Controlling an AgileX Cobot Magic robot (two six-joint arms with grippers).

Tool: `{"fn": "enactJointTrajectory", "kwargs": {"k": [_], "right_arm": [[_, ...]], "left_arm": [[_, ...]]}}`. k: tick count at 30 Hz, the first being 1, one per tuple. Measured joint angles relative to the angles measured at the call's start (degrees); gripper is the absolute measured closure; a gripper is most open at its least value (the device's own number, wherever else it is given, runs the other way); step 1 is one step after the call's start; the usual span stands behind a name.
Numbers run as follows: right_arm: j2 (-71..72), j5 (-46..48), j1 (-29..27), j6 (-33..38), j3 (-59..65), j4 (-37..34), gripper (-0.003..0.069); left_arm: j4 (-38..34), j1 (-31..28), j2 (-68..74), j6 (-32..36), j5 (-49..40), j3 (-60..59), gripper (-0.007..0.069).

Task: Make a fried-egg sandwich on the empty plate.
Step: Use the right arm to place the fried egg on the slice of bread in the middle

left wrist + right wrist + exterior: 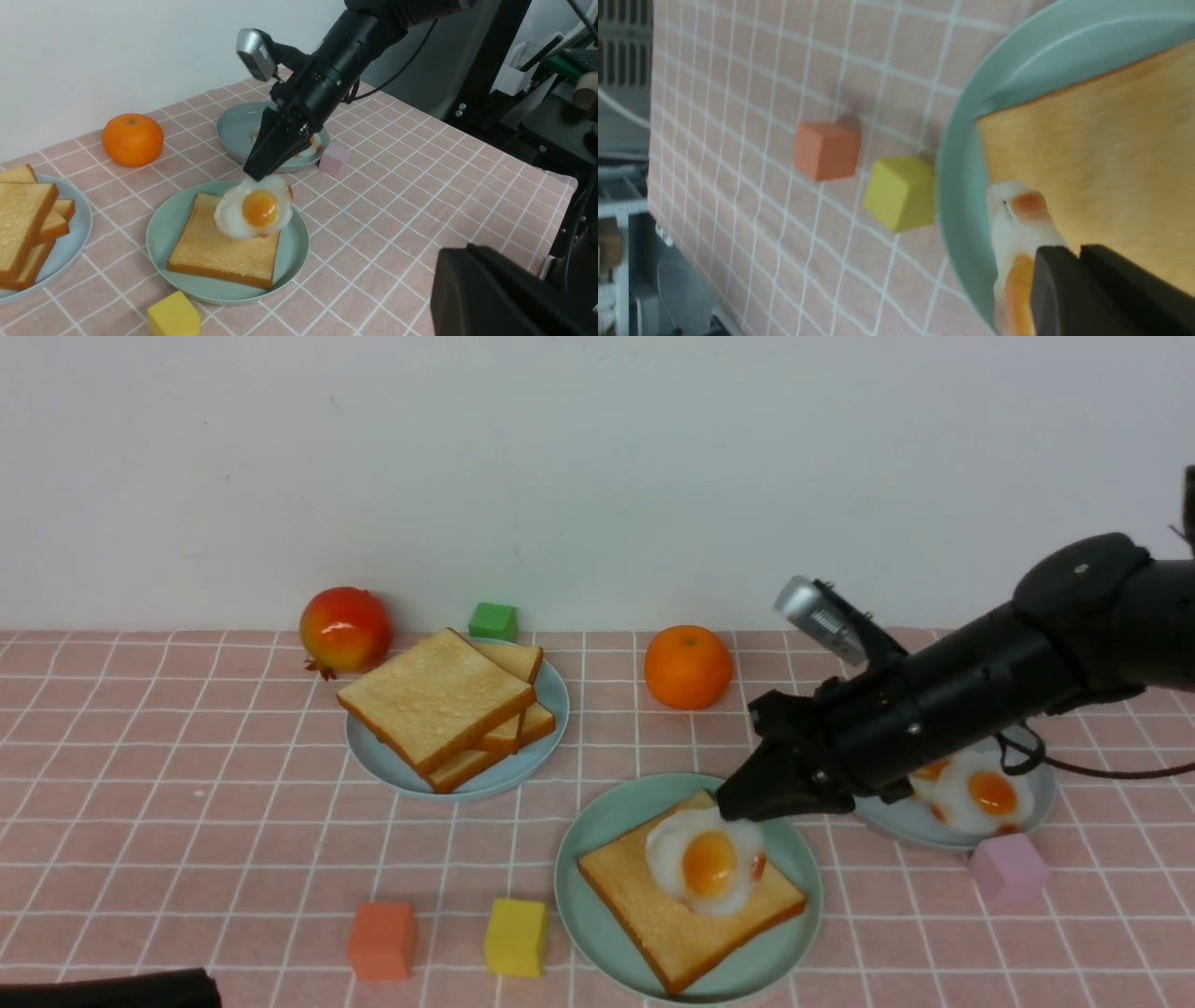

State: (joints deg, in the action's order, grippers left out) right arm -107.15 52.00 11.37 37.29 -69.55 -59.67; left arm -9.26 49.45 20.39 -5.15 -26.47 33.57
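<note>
Right gripper [738, 807] is pinching the egg [707, 859] by its white rim, jaws closing on the thin edge only, so the yolk isn't getting squashed. That egg is hanging tilted, yolk facing front, w/ its low edge right over the toast [653, 924] – touching or just above, can't tell. This toast is lying flat on the mint plate [574, 905], corner-on, filling most of it, so it's serving as the sandwich base. The right arm [980, 700] is reaching in low from the right, passing over the grey-blue plate [901, 821] w/ spare eggs [985, 793], prob b/c that's the egg supply. Egg is hovering toward the toast's far-right corner, not centred; if it's dropping here, some white is likely overhanging the crust, so a nudge inward looks worthwhile before letting go. At the near-left desk [140, 784] edge the left gripper [462, 270] is sitting pressed together, nothing showing in it. Top slice isn't on yet: the stack [439, 705] of slices is resting on the pale blue plate [369, 751], left side, so I'm guessing the free left side is taking that job. Near the mint plate the yellow cube [515, 938] and orange cube [381, 941] are sitting clear of the work
</note>
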Motion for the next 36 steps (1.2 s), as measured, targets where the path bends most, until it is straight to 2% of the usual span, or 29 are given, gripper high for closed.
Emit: {"fn": "enactJointTrajectory", "kwargs": {"k": [21, 24, 27, 28, 29, 32, 33, 36], "right_arm": [[-5.78, -4.02, 0.98, 1.65, -0.25, -2.35, 0.0599], [-5.78, -4.89, 0.98, 1.65, -0.25, -2.24, 0.0575], [-5.78, -5.66, 0.98, 1.52, -0.25, -1.62, 0.0534], [-5.78, -5.97, 0.98, 0.53, -0.25, -0.93, 0.0473], [-5.78, -5.97, 0.98, 0.46, -0.25, -0.87, 0.0465], [-5.78, -6.33, 0.93, 0.04, -0.25, 1.35, 0.0329], [-5.78, -6.38, 0.94, -0.05, -0.25, 1.58, 0.0321], [-5.08, -6.47, 0.37, -1.81, -0.25, 6.02, 0.0218]], "left_arm": [[0.00, 0.00, 0.00, 0.00, 0.06, 0.00, 0.0601], [0.00, 0.00, 0.00, 0.00, 0.11, 0.00, 0.0601], [0.00, 0.00, 0.00, 0.00, 0.11, 0.00, 0.0601], [0.00, 0.00, 0.00, 0.00, 0.24, 0.00, 0.0601], [0.00, 0.00, 0.00, 0.00, 0.30, 0.00, 0.0601], [0.00, 0.00, 0.00, 0.00, 0.42, 0.00, 0.0601], [0.00, 0.00, 0.00, 0.00, 0.42, 0.00, 0.0601], [0.00, 0.00, 0.00, 0.00, 0.42, 0.00, 0.0601]]}}
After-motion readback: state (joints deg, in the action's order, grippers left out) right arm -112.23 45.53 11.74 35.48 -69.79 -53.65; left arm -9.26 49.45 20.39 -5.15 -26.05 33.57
